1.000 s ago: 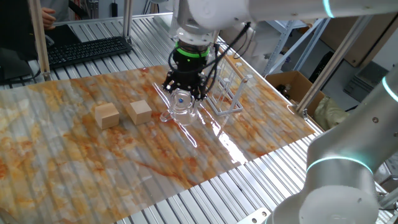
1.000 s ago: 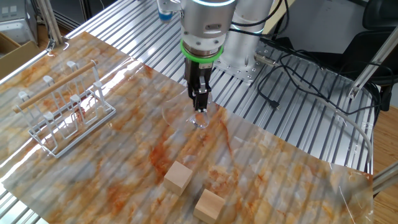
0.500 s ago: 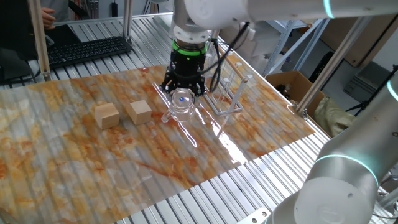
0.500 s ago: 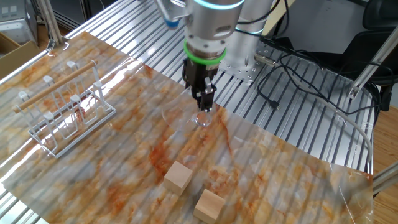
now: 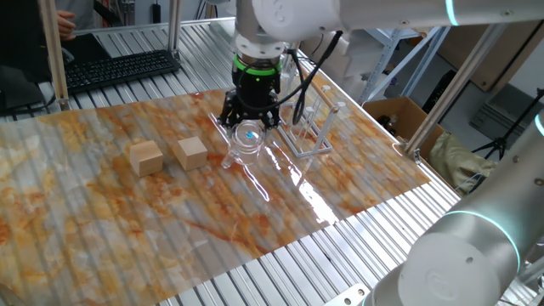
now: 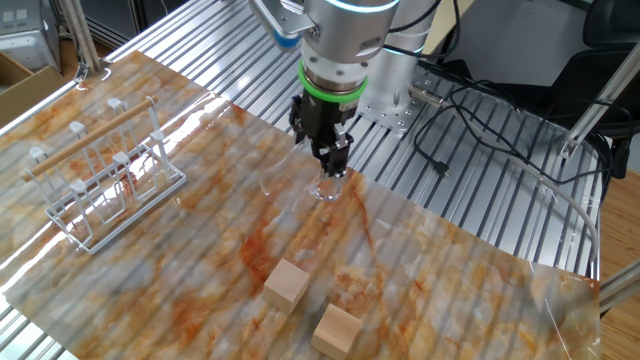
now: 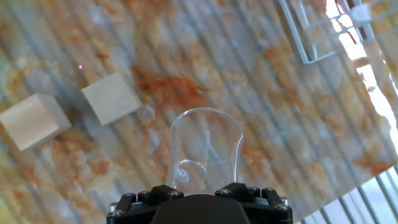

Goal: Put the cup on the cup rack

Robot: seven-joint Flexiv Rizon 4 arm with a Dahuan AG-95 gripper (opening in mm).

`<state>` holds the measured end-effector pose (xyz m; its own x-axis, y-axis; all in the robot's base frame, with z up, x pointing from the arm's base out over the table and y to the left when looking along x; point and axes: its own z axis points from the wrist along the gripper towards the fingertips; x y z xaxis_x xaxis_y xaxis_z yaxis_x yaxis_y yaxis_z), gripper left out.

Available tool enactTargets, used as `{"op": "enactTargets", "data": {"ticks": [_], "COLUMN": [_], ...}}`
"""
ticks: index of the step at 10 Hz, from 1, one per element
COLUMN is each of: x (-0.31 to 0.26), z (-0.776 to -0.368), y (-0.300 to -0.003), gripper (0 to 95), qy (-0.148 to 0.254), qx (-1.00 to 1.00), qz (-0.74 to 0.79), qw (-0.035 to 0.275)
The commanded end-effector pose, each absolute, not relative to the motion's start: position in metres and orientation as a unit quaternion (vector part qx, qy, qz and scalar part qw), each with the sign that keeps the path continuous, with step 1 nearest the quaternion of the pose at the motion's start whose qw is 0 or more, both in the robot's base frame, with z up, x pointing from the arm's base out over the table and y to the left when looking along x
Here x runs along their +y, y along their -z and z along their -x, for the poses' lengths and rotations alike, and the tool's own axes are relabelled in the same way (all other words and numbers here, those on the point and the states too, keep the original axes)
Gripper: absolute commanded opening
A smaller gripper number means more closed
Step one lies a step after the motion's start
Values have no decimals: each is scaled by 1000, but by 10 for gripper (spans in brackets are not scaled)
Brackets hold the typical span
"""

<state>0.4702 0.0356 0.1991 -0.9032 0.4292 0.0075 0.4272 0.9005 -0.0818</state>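
While our gripper (image 5: 248, 127) points straight down with its jaws wide and closed on the cup, the cup (image 5: 246, 144) hangs above the table between them, so we judge the jaws already hold it, rack (image 5: 311, 123) just beside.

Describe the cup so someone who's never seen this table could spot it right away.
Start at the marbled orange mat covering the slatted table, then find the robot's gripper pointing down over it. The cup hangs in its grasp, between two wooden cubes and the cup rack. It is the only clear, round tumbler; the cubes are solid tan wood.
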Motion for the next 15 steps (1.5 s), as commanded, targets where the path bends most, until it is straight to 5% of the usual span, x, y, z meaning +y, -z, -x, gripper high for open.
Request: {"op": "enactTargets", "data": {"ticks": [1,15], "x": [34,2], "z": [-469,-451], "y": [-202,-195], "gripper": [0,0], "qy": [-34,-8], "qx": [-979,-975], "qz": [201,220], "qw": [14,12]}}
